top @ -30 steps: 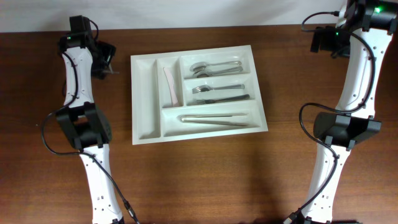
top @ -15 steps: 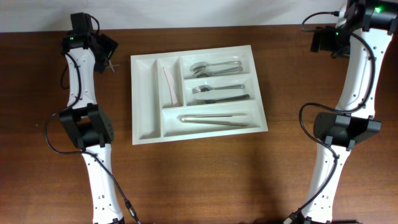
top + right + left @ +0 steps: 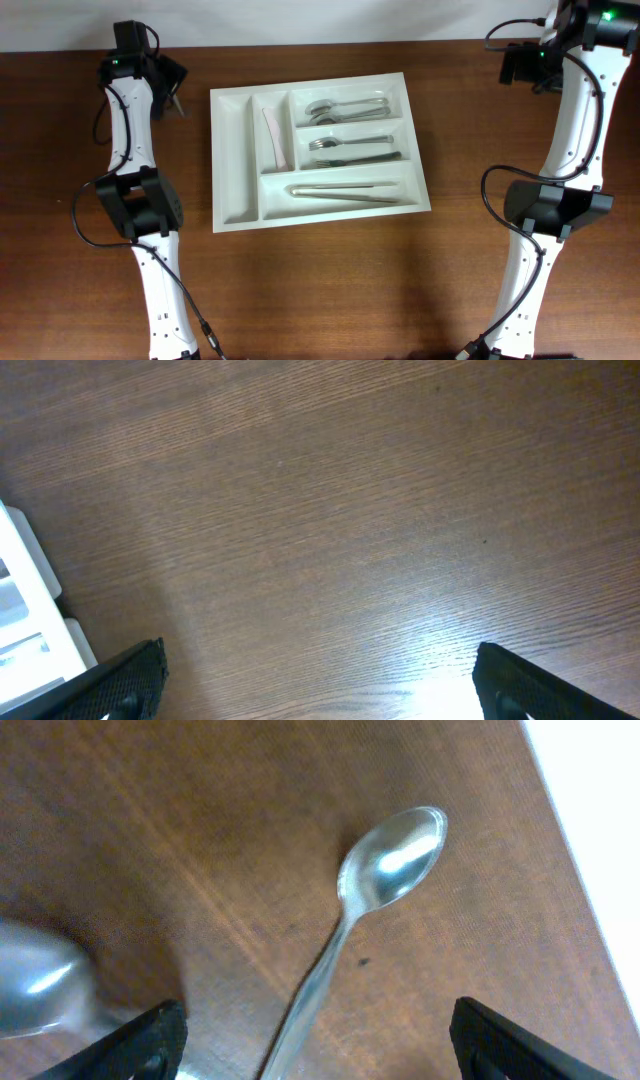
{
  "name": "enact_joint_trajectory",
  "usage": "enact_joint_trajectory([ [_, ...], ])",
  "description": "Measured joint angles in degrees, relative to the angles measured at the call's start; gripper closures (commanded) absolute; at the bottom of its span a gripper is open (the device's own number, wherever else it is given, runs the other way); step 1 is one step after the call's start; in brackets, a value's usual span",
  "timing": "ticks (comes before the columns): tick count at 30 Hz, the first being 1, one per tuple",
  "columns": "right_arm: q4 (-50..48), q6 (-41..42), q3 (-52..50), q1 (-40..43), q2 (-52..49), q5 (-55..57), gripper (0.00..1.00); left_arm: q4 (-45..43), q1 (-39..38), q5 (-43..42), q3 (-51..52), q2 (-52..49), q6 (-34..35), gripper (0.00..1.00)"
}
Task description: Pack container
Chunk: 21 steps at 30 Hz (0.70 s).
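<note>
The white cutlery tray [image 3: 232,170] lies mid-table. It holds spoons [image 3: 345,107], forks and a knife [image 3: 355,148], long tongs [image 3: 345,190] and a pale pink utensil [image 3: 275,138]; its leftmost narrow compartment is bare. My left gripper [image 3: 172,90] is at the far left, left of the tray. In the left wrist view it [image 3: 320,1060] is open low over a loose metal spoon [image 3: 390,870], whose handle runs between the jaws. A second spoon bowl [image 3: 40,985] is blurred at the left. My right gripper [image 3: 520,65] [image 3: 330,690] is open and empty over bare wood.
The table's far edge meets a white surface [image 3: 600,810] just beyond the loose spoon. A corner of the tray [image 3: 25,600] shows at the left of the right wrist view. Both arms' bases stand at the near left and near right of the table.
My left gripper has shifted slightly toward the table's far edge and turned a little. The right arm and the tray have not moved.
</note>
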<state>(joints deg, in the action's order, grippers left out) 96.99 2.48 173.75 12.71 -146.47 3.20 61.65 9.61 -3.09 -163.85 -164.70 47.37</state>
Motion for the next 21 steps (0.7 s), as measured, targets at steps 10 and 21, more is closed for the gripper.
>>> enact_joint_trajectory([
  [10,0.0,0.04,0.0,0.0,0.0,0.02,0.01,16.57,0.02,1.64,-3.74,-1.18,1.99,0.14],
  [21,0.0,0.02,0.0,0.0,0.0,0.02,0.01,19.56,0.7,1.66,-9.97,-3.69,2.47,0.13],
])
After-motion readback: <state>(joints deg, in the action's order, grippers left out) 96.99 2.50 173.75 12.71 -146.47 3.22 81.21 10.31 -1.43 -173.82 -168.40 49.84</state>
